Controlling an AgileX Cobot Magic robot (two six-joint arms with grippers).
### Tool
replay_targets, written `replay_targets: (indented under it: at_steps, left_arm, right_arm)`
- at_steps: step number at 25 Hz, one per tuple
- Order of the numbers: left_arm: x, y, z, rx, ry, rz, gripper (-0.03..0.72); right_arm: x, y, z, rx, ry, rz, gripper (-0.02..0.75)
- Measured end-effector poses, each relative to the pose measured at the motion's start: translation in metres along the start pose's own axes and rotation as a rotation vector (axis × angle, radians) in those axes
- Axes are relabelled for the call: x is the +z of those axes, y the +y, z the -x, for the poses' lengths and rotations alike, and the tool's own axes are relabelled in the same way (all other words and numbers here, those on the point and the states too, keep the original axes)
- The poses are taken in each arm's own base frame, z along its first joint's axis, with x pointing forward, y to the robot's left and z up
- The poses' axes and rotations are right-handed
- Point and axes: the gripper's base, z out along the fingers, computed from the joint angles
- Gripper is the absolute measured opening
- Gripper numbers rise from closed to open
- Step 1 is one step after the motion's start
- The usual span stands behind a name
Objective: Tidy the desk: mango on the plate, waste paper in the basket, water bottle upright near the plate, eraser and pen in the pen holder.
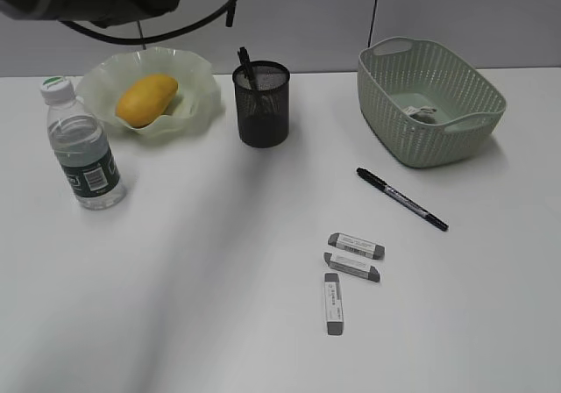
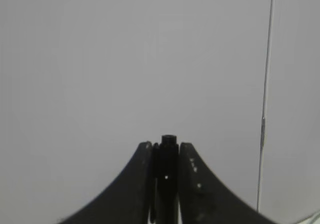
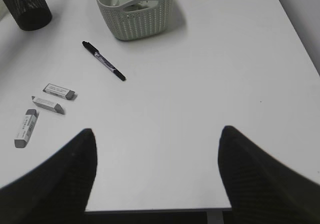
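- Three grey-and-white erasers point(image 1: 356, 245) lie loose on the white counter point(image 1: 202, 305), close together at centre right; each has a printed sleeve, but the print is too small to read.
- A black pen point(image 1: 401, 198) lies slantwise between the erasers and the basket point(image 1: 469, 119), touching neither. Its barrel has white lettering that cannot be read.
- The water bottle point(image 1: 82, 146) stands upright at the left, just beside the plate point(image 1: 200, 86). It has a white cap and a dark green label with white print, illegible here.
- The mango point(image 1: 146, 98) rests on the ruffled pale green plate at the back left.
- The waste paper point(image 1: 423, 112), a crumpled white ball, lies inside the woven-pattern basket at the back right.
- The black mesh pen holder point(image 1: 261, 105) stands between plate and basket, with a dark pen sticking out of it.
- The left end effector point(image 2: 166, 156) is clamped on a slim black pen-like object, pointing toward a plain grey wall with a thin vertical cable.
- The right end effector point(image 3: 156, 149) is spread wide and empty above the near edge of the counter.
- Behind the counter rises a bare grey wall.
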Motion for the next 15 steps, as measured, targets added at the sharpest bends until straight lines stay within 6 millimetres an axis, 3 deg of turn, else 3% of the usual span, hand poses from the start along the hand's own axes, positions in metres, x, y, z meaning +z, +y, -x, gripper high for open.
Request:
replay_targets:
  at_steps: [8,15]
  left_arm:
    - [0.006,-0.003,-0.017,-0.121,-0.102,0.021,0.115]
    - [0.009,-0.015,-0.039,-0.097,-0.082,-0.012,0.115]
  right_arm:
    - [0.0,0.0,0.0,0.0,0.0,0.0,0.593]
    - [0.0,0.0,0.0,0.0,0.0,0.0,0.593]
